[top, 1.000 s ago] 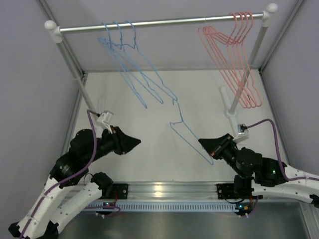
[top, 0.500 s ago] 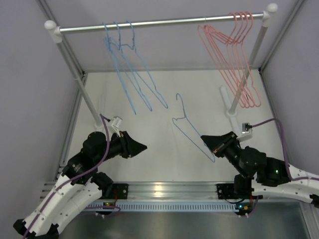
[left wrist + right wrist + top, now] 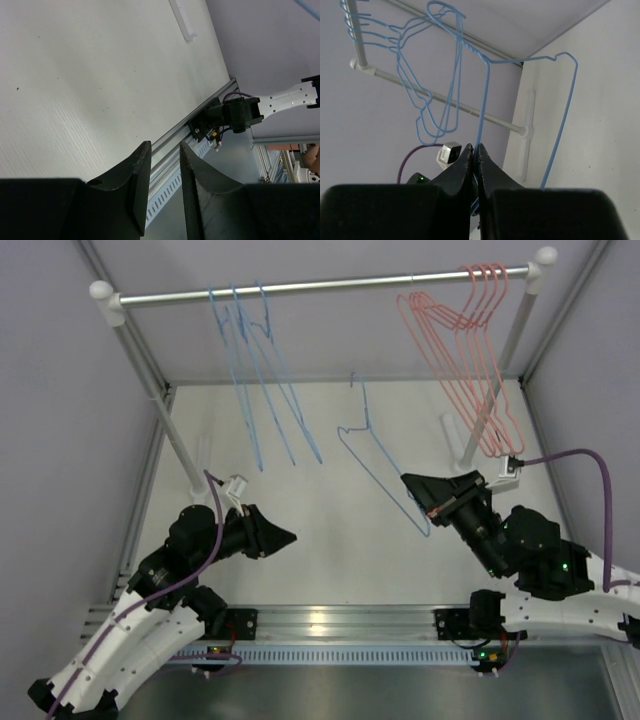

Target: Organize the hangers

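My right gripper [image 3: 410, 483] is shut on one light blue hanger [image 3: 367, 410], pinching the wire of its lower side and holding it in the air over the middle of the table, hook toward the silver rail [image 3: 330, 284]. In the right wrist view the wire runs up from between the shut fingers [image 3: 476, 148]. Three more blue hangers [image 3: 250, 390] hang at the rail's left end. Several pink hangers [image 3: 470, 360] hang at its right end. My left gripper [image 3: 288, 536] hovers low at the front left, open with nothing between its fingers [image 3: 141, 172].
The rail rests on two white posts, one at the left [image 3: 150, 380] and one at the right [image 3: 497, 375], each on a foot on the white table. Purple walls close in both sides. An aluminium frame [image 3: 330, 620] runs along the near edge.
My right gripper has lifted the blue hanger up and back toward the rail. The left arm moved down a little and then stopped. The hanging blue hangers have swung.
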Tool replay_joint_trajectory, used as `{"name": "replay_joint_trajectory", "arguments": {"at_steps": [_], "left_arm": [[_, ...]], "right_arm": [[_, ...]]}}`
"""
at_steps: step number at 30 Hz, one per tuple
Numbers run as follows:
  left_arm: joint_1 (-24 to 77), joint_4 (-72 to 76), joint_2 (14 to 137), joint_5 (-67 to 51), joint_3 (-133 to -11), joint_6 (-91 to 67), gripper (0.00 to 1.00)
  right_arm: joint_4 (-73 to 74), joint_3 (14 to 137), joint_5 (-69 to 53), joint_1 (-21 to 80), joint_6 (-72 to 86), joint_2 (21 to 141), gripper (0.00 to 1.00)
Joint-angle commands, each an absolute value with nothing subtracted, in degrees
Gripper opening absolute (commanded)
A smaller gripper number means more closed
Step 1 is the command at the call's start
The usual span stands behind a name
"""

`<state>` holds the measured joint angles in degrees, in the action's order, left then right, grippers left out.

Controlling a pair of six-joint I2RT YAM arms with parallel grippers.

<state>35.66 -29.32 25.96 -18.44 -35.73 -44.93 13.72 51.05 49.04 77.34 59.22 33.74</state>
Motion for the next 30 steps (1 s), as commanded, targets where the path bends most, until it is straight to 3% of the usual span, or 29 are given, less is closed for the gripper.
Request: {"name": "replay_joint_trajectory", "arguments": {"at_steps": [1,20,30], "left_arm": [[35.33,-25.49,25.05,-19.25,-34.81,-45.09,0.34],[35.33,-25.58,25.22,-19.42,-33.58,-45.26,0.33],[35.33,-25.75,25.14,-19.77,-33.49,-45.35,0.33]], "right_arm": [[6.33,56.95,50.19,76.73,54.5,35.85,0.0],[0.53,75.31,40.7,76.82,44.39,47.37,0.0],[0.62,84.9,42.71,76.73,38.68,55.18,0.0]]}}
